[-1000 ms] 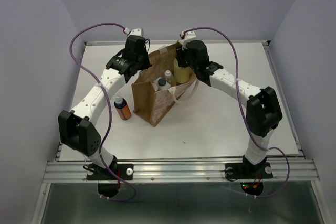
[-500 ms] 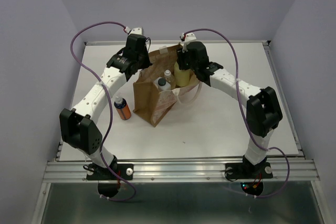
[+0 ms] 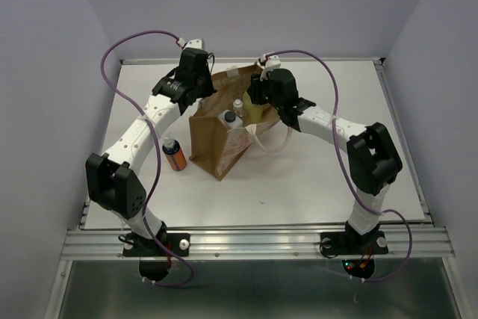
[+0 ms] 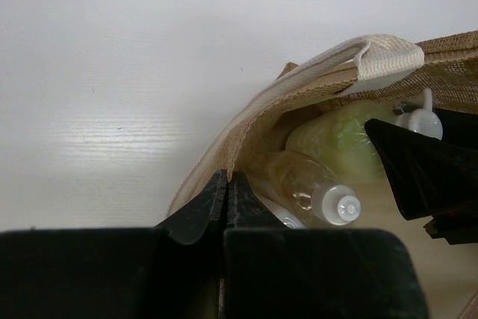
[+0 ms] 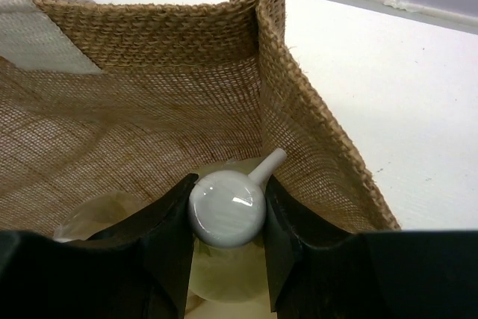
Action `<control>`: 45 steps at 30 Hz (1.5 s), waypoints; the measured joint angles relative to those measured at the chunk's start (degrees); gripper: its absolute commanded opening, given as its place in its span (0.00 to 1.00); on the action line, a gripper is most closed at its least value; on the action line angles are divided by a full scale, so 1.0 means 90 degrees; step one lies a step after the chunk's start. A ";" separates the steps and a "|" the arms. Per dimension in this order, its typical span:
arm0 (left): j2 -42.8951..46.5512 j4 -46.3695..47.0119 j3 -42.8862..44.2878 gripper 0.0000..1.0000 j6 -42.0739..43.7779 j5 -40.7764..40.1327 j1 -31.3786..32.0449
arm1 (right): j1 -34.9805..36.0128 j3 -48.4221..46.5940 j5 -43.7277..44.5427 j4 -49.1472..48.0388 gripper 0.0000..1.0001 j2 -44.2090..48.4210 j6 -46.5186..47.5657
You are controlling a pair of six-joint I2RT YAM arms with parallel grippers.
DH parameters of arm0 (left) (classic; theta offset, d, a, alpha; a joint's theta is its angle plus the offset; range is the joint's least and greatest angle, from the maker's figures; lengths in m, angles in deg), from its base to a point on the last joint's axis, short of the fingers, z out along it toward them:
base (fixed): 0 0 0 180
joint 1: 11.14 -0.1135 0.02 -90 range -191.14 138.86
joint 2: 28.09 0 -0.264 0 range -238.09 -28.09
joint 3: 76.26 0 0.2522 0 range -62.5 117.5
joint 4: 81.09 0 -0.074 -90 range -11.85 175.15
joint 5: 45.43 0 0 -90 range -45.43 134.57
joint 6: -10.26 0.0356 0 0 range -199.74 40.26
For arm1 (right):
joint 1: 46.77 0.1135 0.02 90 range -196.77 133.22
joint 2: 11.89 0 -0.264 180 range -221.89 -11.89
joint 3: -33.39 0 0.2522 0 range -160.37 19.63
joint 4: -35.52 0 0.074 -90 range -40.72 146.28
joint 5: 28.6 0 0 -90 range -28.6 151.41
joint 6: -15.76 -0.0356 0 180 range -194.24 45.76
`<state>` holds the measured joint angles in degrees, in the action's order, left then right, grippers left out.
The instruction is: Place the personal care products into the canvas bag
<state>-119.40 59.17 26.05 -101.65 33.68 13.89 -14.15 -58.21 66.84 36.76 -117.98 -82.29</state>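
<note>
The canvas bag (image 3: pixel 216 143) stands upright mid-table. My left gripper (image 4: pixel 226 184) is shut on the bag's rim (image 4: pixel 246 128) at its far left side. My right gripper (image 5: pixel 226 207) is shut on the white pump cap (image 5: pixel 226 208) of the pale yellow-green bottle (image 3: pixel 258 112) and holds it inside the bag's mouth. That bottle also shows in the left wrist view (image 4: pixel 336 140). An amber bottle with white cap (image 4: pixel 314 188) lies inside the bag. A bottle with a black cap (image 3: pixel 229 118) also shows in the bag. The orange bottle with whitish cap (image 3: pixel 174 155) stands on the table left of the bag.
The bag's cream strap handles (image 3: pixel 269 140) hang over its right side. A white table (image 3: pixel 314 177) has a raised rail along the near edge (image 3: pixel 254 240). Purple cables loop above both arms.
My right gripper has lowered the pale yellow-green bottle deeper into the bag. The left gripper keeps its hold on the bag's rim. The orange bottle has not moved.
</note>
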 measured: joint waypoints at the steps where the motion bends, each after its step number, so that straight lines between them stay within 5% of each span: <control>1: 0.0002 0.0000 0.0000 0.00 0.0000 0.0002 0.0000 | 0.0000 0.0000 0.0012 0.0000 0.05 0.0000 -0.0005; 4: 0.0002 0.0000 0.0000 0.00 0.0000 0.0005 0.0000 | 0.0002 -0.0010 0.0066 0.0041 0.19 -0.0002 0.0005; 10: 0.0002 0.0002 0.0000 0.00 0.0000 0.0002 0.0000 | 0.0005 -0.0053 0.0168 0.0209 0.70 -0.0015 0.0070; 13: -0.0012 -0.0005 0.0024 0.00 0.0002 0.0010 0.0000 | 0.0002 -0.0233 0.0257 0.0265 0.79 -0.0015 0.0083; 32: -0.0092 -0.0041 0.0097 0.00 0.0002 -0.0010 -0.0002 | 0.0000 -0.1698 0.0260 0.1508 0.96 0.0019 0.0376; 45: -0.0304 -0.0279 0.0430 0.00 0.0039 -0.0087 -0.0002 | -0.0046 -0.1931 0.0981 0.3123 1.00 0.1430 -0.0726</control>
<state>-122.13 56.66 29.92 -101.30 32.89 13.87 -14.57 -75.59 75.67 64.87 -105.10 -88.83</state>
